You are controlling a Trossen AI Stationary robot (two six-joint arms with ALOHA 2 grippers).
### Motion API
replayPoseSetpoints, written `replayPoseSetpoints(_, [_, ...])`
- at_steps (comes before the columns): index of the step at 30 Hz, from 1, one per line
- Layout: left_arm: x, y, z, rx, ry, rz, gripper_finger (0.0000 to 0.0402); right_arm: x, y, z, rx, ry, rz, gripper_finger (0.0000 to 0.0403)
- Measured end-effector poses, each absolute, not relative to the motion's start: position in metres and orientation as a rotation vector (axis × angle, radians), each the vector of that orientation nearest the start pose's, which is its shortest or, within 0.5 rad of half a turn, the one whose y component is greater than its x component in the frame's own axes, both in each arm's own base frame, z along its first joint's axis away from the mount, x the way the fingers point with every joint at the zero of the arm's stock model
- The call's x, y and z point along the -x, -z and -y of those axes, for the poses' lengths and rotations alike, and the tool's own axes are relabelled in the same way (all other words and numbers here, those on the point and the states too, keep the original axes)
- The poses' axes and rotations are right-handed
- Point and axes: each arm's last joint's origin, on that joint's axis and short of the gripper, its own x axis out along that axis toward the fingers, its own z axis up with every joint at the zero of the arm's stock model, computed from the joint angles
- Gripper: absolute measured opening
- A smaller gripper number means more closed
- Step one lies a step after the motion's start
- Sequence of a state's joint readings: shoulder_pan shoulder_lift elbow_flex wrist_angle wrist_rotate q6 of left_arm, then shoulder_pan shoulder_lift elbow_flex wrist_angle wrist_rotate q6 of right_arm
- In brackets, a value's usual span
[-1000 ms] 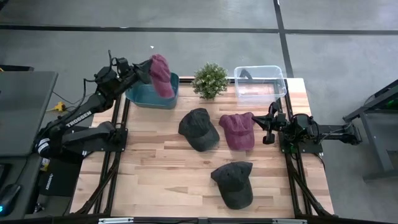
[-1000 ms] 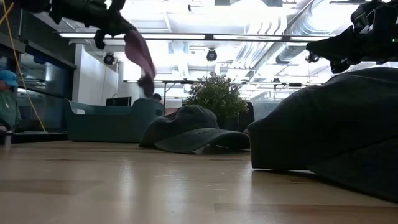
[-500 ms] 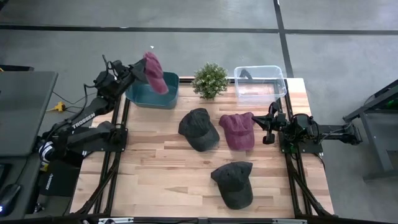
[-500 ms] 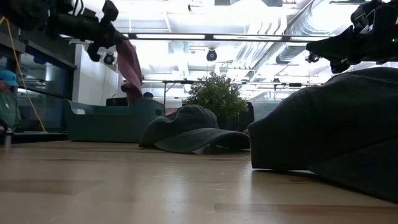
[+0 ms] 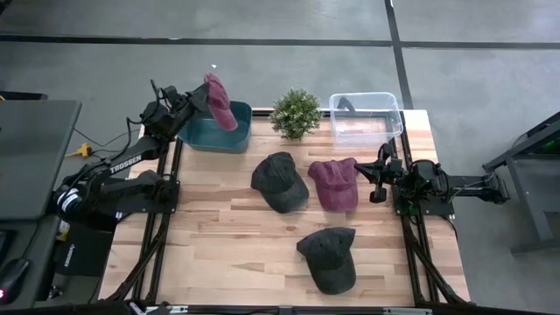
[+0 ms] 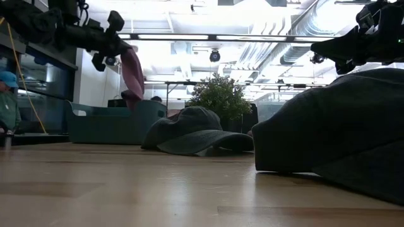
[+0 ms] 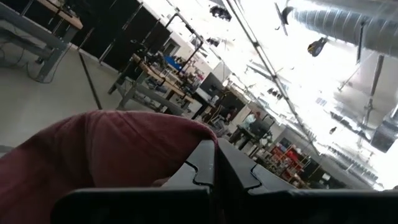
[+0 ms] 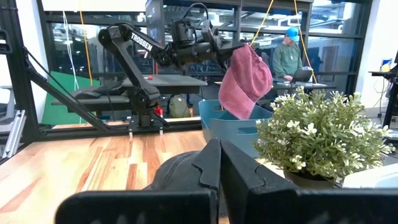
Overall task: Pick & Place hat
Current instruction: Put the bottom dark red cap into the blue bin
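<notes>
We find the right tool [image 5: 378,179] raised at the tabletop's [image 5: 219,236] right edge, fingers pressed together on nothing, just beside a maroon hat [image 5: 333,184] lying flat. Nearest the front edge sits a dark hat [image 5: 329,257]; a second dark hat [image 5: 279,181] lies mid-table, left of the maroon one.

Farther back, the left tool [image 5: 198,98] is raised over the teal bin [image 5: 215,131] at the back left corner, clamped tight on the held hat [image 5: 219,101], also maroon, which hangs from it above the bin's middle. From the right wrist view the hat [image 8: 244,81] dangles clear of the bin's rim. A plant [image 5: 295,113] stands between the teal bin and a clear bin [image 5: 365,117].

Against a second ago: the left arm has drawn the hat leftward, from over the bin's right rim to about its middle. Right tool unchanged.
</notes>
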State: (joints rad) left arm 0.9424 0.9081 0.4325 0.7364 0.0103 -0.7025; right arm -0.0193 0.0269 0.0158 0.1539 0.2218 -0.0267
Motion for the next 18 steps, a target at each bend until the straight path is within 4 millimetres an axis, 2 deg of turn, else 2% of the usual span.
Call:
replayPoseSetpoints(10, [-0.119, -0.256, -0.164, 0.578, -0.811, 0.542, 0.0000, -0.097, -0.182, 0.008, 0.012, 0.242, 0.140, 0.0000])
replayPoseSetpoints(18, [-0.122, -0.254, -0.168, 0.587, -0.802, 0.582, 0.0000, -0.097, -0.182, 0.008, 0.012, 0.243, 0.140, 0.0000])
